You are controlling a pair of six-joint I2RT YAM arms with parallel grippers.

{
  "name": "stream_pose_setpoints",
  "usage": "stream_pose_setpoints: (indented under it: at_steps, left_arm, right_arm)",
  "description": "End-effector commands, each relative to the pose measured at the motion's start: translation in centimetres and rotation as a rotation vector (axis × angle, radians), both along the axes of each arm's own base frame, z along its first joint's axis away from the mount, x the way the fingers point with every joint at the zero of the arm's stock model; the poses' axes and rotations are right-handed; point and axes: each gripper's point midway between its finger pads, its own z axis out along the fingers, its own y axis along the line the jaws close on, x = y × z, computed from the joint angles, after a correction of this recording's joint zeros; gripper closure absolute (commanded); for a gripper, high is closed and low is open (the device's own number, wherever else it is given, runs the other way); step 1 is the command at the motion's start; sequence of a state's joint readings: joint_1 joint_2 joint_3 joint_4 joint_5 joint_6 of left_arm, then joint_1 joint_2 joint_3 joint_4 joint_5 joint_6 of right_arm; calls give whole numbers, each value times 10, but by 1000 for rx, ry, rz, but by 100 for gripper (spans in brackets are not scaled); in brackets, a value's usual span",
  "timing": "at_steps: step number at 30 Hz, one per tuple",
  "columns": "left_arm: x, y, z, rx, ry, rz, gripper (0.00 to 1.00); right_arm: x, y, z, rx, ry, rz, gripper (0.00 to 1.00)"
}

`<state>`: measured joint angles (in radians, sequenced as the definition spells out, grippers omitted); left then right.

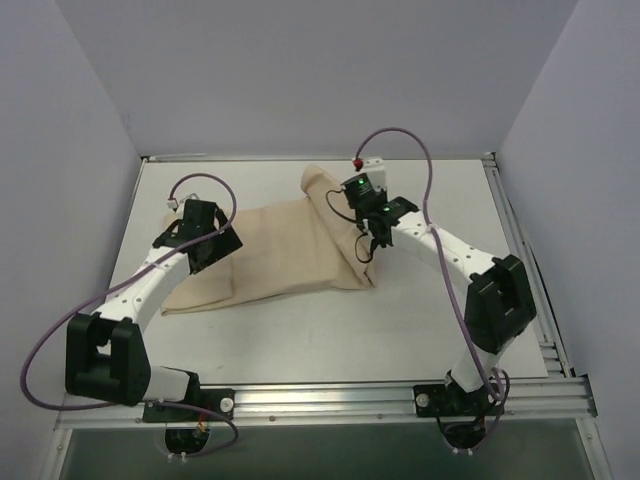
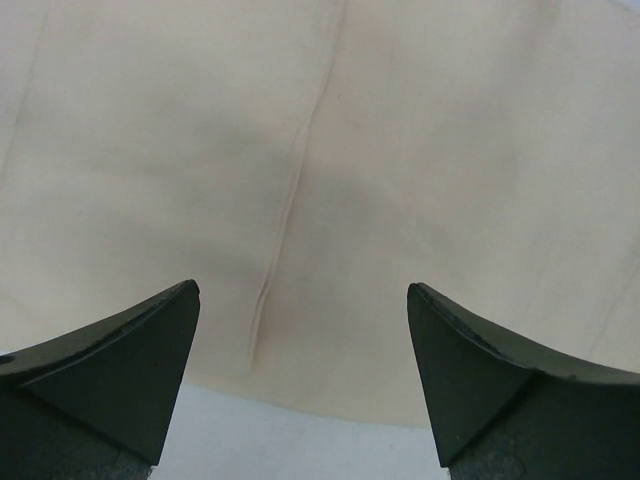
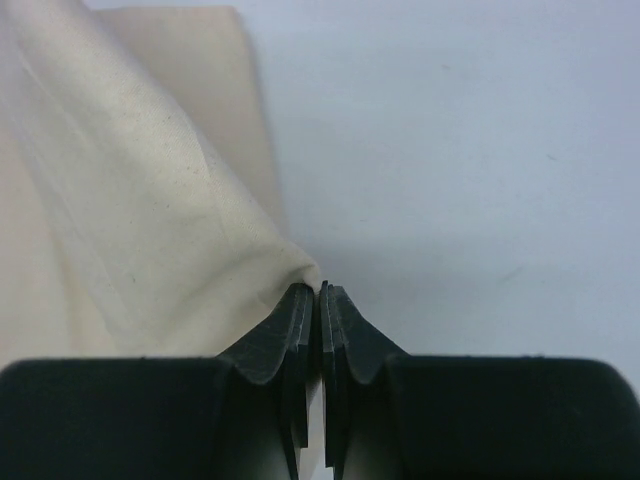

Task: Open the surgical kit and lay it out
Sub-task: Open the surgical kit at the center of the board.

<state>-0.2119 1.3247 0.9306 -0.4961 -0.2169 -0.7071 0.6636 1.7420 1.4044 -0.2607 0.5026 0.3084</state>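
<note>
Right pincer clenched on edge of cloth wrap, bite shallow; left pincer released. Risk: fabric slips out under pull.

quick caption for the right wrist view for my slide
Right gripper shut on a pinched fold of the beige cloth wrap, white tabletop beyond.

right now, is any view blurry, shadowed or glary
Top view: sharp, soft even light, only faint shadows on the table. Left wrist view: a grey shadow lies on the cloth inside the open left gripper, its fingers near black. Right wrist view: cloth hazy at upper left, crisper where the shut right gripper pinches it. No glare anywhere.
</note>
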Motion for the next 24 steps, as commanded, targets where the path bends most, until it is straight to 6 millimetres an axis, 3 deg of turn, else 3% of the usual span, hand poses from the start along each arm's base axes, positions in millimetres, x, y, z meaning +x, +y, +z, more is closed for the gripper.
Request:
stream_pose_setpoints:
  at_steps: [1,3,4,6,8,9,11,14,16,18,19,24]
  left_arm:
    - [22,-15,4,37,44,-63,6]
    - [23,-17,-1,74,76,-61,6]
    - [23,-18,-1,80,71,-62,6]
    - [26,-18,-1,90,48,-57,6]
    - [25,-18,-4,95,52,-58,6]
    - [25,-16,-9,109,68,-54,6]
    - [27,-14,-10,130,87,-54,6]
    - [24,-10,-18,161,132,-53,6]
    - [25,-12,-17,168,147,-60,6]
    - [26,-12,-17,178,148,-68,6]
    - [26,-11,-17,188,149,-73,6]
    - [32,-11,-14,207,162,-91,6]
  right_arm:
    - [-6,-54,-7,2,39,-83,99]
    - [-12,-97,-19,-30,60,-175,99]
    - [-11,-131,-23,-40,69,-258,99]
    - [-20,-162,-32,-67,89,-330,94]
    - [-25,-187,-37,-102,95,-400,74]
    - [-26,-190,-38,-104,96,-407,55]
    - [-27,-191,-39,-106,103,-399,43]
    - [-20,-181,-21,-84,66,-370,31]
    - [-12,-159,-5,-46,36,-289,28]
    - [-4,-128,-4,48,35,-166,27]
    - [-3,-110,-16,103,78,-113,29]
    - [2,-77,-59,104,180,-18,34]
